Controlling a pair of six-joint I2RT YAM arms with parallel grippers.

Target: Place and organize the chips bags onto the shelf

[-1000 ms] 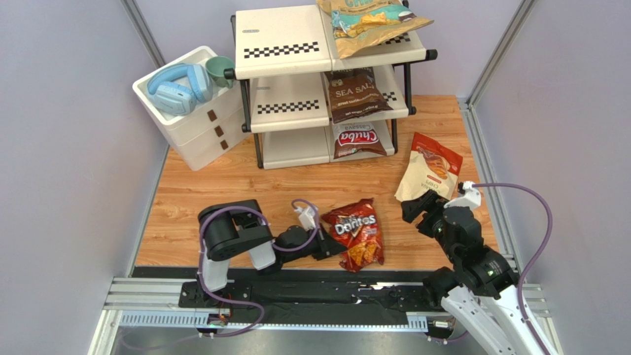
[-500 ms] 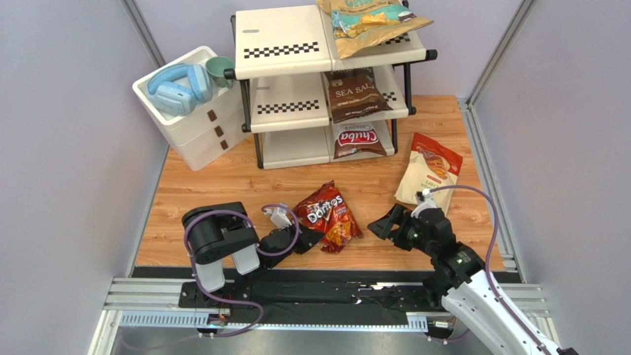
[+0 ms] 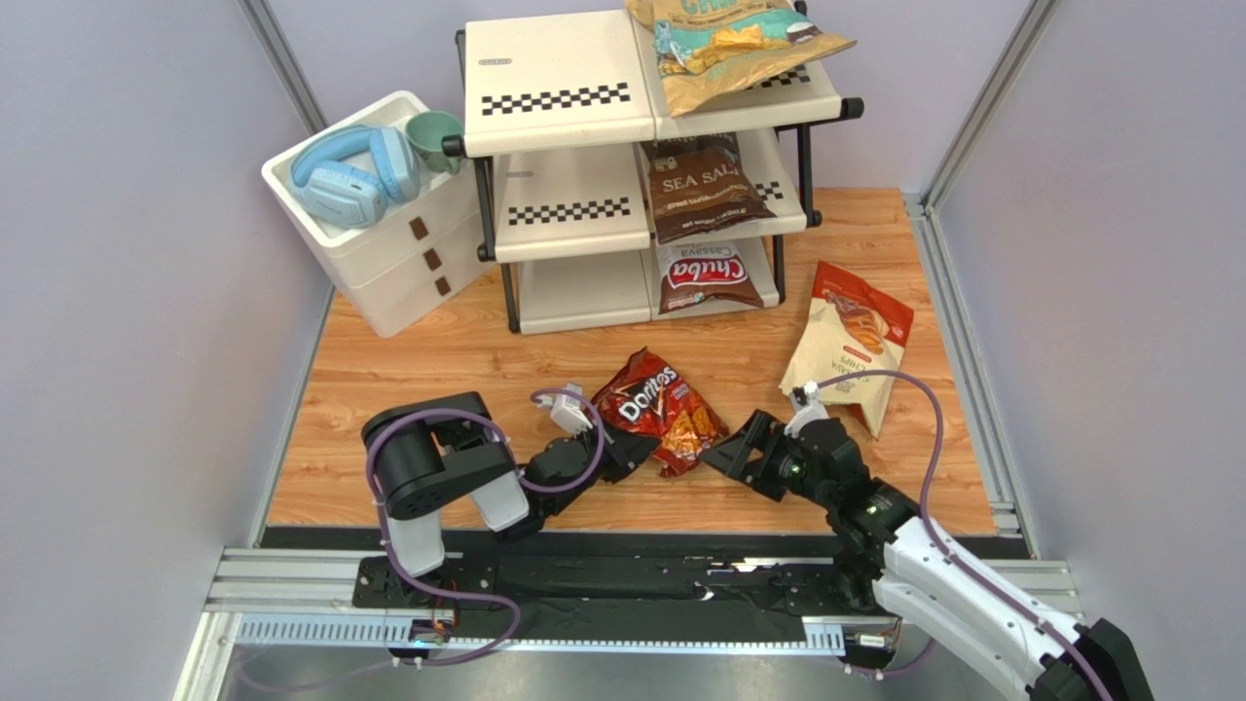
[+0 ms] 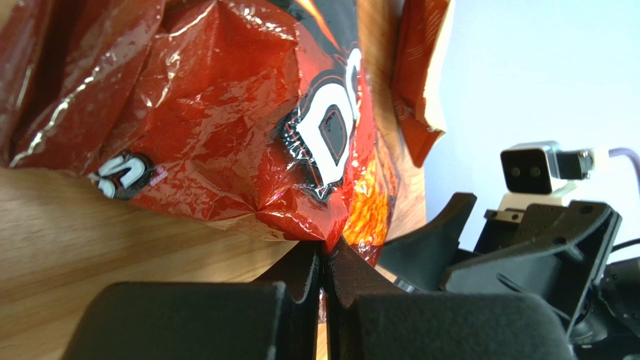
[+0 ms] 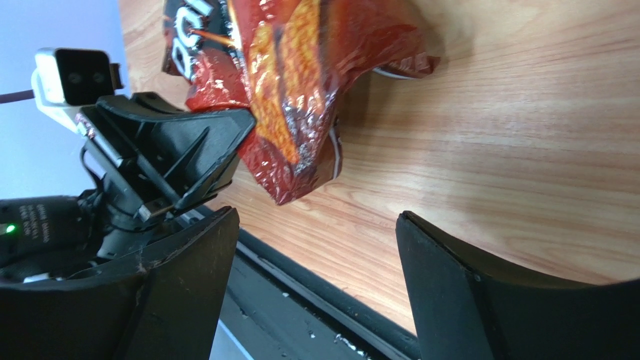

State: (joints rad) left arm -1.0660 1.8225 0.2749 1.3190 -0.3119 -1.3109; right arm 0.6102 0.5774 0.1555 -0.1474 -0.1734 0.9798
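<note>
While hanging on by just a thin pinch of its side, got the crinkly red foil Doritos bag (image 3: 661, 414) hauled off the near edge and up around the middle of the wooden desk (image 3: 410, 387), compared with a second ago. Clamped shut on the middle of the bag's left side edge with the left end effector (image 3: 622, 450), nothing more than the pinched edge between the pads.

Also swung the right end effector (image 3: 739, 460) in from the right edge, away from the cream pouch with the red-orange top (image 3: 851, 336). Parked just beside the Doritos bag now, spread wide and holding nothing. Reads like setting up a handoff or a two-arm lift, so probably next in line for the cream three-tier rack with the black frame (image 3: 563, 88) at the far edge. Already got three bags on its right half, one per tier.

Twisted round too: was lying roughly near-to-far, now runs diagonal. Logo end aimed at the far left corner, chip-picture end toward the near right corner. Seems tipped up off the wood a bit, can't tell how much.
</note>
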